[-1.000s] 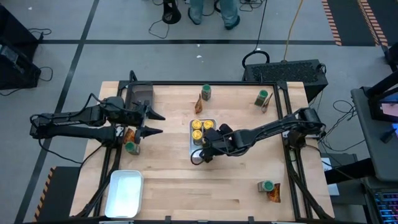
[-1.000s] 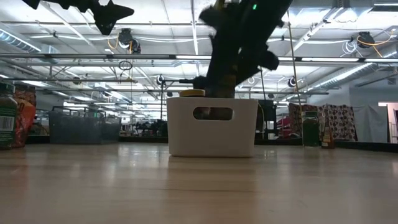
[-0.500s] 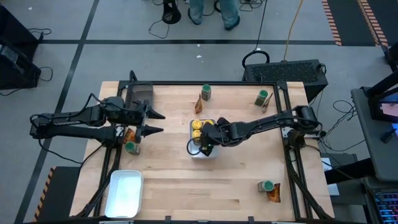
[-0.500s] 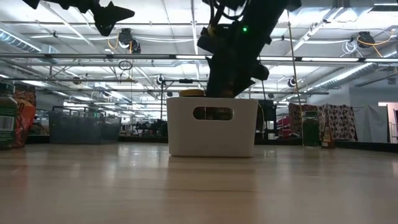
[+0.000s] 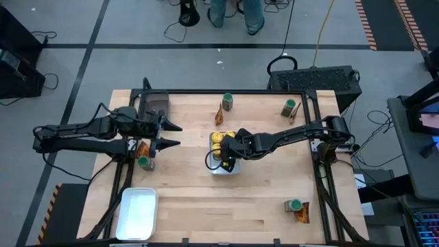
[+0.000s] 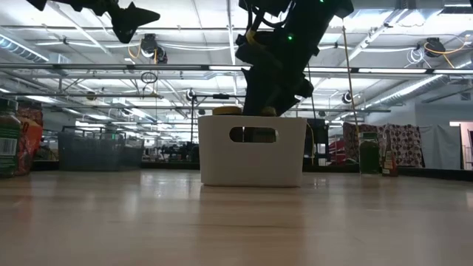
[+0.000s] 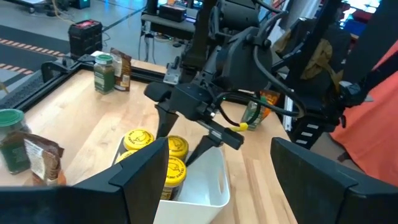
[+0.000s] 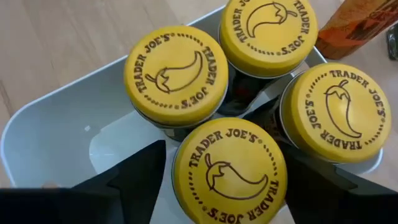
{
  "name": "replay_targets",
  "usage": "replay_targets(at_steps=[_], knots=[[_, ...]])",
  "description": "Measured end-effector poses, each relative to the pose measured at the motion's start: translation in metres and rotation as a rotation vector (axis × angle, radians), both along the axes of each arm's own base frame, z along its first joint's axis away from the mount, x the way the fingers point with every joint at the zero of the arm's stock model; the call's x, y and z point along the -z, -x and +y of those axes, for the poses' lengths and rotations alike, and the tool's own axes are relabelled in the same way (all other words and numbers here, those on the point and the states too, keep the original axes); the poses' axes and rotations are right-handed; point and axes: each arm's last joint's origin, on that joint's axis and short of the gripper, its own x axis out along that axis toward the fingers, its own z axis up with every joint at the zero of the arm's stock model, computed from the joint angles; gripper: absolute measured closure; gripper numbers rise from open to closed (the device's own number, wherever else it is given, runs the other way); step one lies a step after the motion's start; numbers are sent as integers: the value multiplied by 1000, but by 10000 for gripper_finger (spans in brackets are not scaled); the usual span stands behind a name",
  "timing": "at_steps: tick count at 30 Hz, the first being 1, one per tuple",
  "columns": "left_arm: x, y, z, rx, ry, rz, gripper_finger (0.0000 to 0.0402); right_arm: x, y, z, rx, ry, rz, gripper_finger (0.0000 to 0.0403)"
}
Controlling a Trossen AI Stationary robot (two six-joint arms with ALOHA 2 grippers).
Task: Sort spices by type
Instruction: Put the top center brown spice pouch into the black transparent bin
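A white tray (image 5: pixel 234 169) at mid-table holds jars with yellow lids (image 8: pixel 176 73). My right gripper (image 5: pixel 225 159) reaches down into its near end and is open around one more yellow-lidded jar (image 8: pixel 230 169), next to the three others. My left gripper (image 5: pixel 170 135) hangs open and empty above the table's left part, above a green-lidded jar (image 5: pixel 145 162) and an orange-brown packet (image 5: pixel 142 149). It also shows at the top of the low view (image 6: pixel 137 15). Other green-lidded jars stand at the far edge (image 5: pixel 227 101), far right (image 5: pixel 289 106) and near right (image 5: pixel 294 205), each beside a packet. My right gripper has let go of the yellow-lidded jar and its two fingers (image 8: pixel 140 177) stand open, one on each side. The fingers come from above, pointing down. The jar stands upright inside the tray.
A dark bin (image 5: pixel 153 104) stands at the far left corner. A second white tray (image 5: pixel 138 213) lies at the near left corner. Bare wood lies between the middle tray and the near edge.
My right gripper has lowered the yellow-lidded jar into place and let go of it in the tray beside the other three jars.
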Motion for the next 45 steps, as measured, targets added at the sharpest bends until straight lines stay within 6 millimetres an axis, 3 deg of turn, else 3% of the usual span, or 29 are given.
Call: replay_targets(at_steps=[7,17,21,26,31,37,45], knots=[[0,0,1,-26,-6,1,116,-8,3,0,-20,-44,3,117],[0,0,1,-42,-13,0,116,-95,22,-8,-62,-47,12,122],[0,0,1,-44,-12,-1,116,-128,37,-26,-12,-42,7,122],[0,0,2,-52,-11,-1,116,-150,45,-64,30,8,-91,122],[0,0,2,-74,10,-1,116,-152,41,-111,-56,170,-101,122],[0,0,2,-85,59,5,116,-140,43,-172,-11,110,-135,122],[1,0,2,-91,91,18,116,-113,42,-215,-67,99,-65,122]])
